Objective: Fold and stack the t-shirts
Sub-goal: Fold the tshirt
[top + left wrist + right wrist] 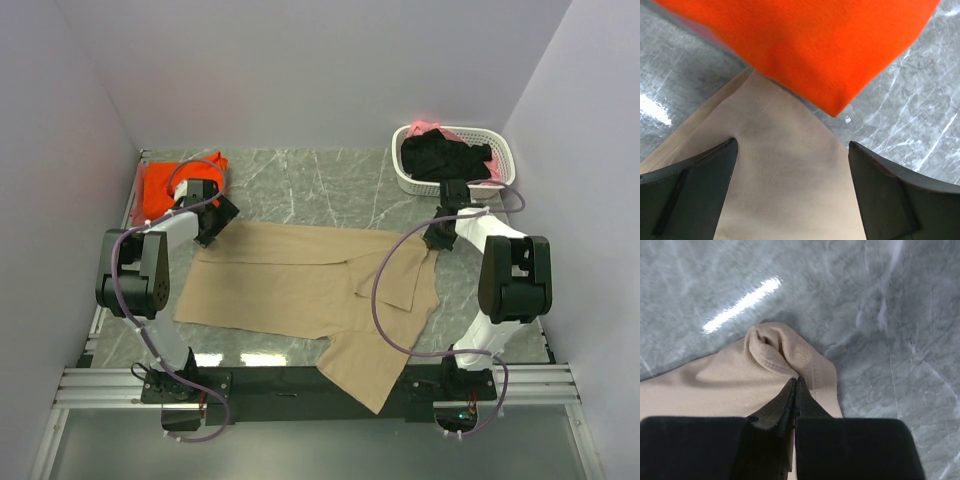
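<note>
A tan t-shirt (300,285) lies spread across the middle of the table, one part hanging toward the front edge. My left gripper (212,228) is open over its far left corner (790,190), fingers either side of the cloth. An orange t-shirt (165,182) lies folded at the far left, its edge overlapping the tan corner in the left wrist view (805,45). My right gripper (437,240) is shut on the tan shirt's far right corner (790,360), the hem bunched at the tips. Black and pink shirts (445,155) lie in the basket.
A white slotted plastic basket (405,180) stands at the back right. The grey marbled table top (320,185) is walled in on three sides. A black rail (300,385) runs along the front edge with both arm bases on it.
</note>
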Controlling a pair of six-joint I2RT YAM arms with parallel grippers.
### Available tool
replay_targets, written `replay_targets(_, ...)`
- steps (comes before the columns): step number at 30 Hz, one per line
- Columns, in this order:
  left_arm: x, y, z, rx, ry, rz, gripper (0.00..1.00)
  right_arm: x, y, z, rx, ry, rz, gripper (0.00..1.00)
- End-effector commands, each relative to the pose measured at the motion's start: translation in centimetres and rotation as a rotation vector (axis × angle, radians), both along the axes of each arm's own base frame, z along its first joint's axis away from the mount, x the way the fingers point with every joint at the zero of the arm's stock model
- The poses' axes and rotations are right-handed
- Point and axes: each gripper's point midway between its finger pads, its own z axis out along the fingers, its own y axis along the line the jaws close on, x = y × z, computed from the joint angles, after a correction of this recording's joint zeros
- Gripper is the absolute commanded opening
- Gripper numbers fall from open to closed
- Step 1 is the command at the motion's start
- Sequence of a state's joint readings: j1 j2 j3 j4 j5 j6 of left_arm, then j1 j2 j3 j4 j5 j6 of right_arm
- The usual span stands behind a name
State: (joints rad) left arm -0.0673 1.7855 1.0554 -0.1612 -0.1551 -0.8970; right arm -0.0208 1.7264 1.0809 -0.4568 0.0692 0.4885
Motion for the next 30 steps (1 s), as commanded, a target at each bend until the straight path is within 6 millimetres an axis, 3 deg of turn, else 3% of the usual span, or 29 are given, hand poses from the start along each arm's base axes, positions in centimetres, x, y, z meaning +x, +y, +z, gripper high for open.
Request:
replay_targets(1, -1.8, 1.7, -2.2, 0.058, 0.106, 0.062, 0.99, 0.3, -0.9, 0.5, -0.010, -0.047, -0.040, 0.00)
replay_targets(4, -2.2, 1.9, -2.8, 0.060, 0.124, 0.068, 0.99, 0.5, -1.4, -0.5, -0.006, -0.037, -0.060, 0.01)
replay_targets(5, -2.2, 1.9, -2.8, 0.058, 0.124, 0.066, 0.99, 1.0, -1.7, -0.3, -0.003, -0.038, -0.066, 0.06)
replay_targets(6, -2.1, 1.8, -2.8, 0.051, 0.123, 0.062, 0.99, 1.1, -1.7, -0.6, 0.001, -0.029, -0.066, 0.24)
replay_targets(7, -2.1, 1.7, -2.8, 0.048, 0.122, 0.057, 0.99, 1.3, -1.6, -0.5, 0.007, -0.031, -0.065, 0.33)
replay_targets(10, -1.9, 1.5, -2.1, 0.041, 0.104, 0.049, 0.99, 2.5, -1.5, 2.1, 0.013, -0.105, -0.058, 0.41)
replay_targets(14, -1.5, 1.6, -1.0, 0.044, 0.080, 0.045, 0.99, 2.4, -2.3, 5.7, -0.041, -0.164, -0.067, 0.52)
replay_targets(15, -1.4, 1.5, -0.9, 0.040, 0.076, 0.043, 0.99, 2.3, -1.9, 7.0, -0.028, -0.194, -0.049, 0.68)
replay_targets(18, -1.3, 1.2, -0.3, 0.032, 0.059, 0.034, 0.99, 0.8, -0.4, 7.9, 0.028, -0.229, -0.007, 0.87)
replay_targets(23, -1.5, 0.9, 0.0, 0.019, 0.049, 0.017, 0.99, -1.3, 4.4, 7.2, 0.110, -0.234, 0.137, 0.89)
replay_targets(25, -1.6, 0.6, -0.1, 0.007, 0.045, -0.001, 0.99, -1.5, 5.4, 6.7, 0.095, -0.222, 0.174, 0.90)
replay_targets(30, -2.3, 0.4, -1.1, -0.009, 0.066, 0.009, 0.99, -1.3, 8.7, 3.0, 0.100, -0.101, 0.246, 0.90)
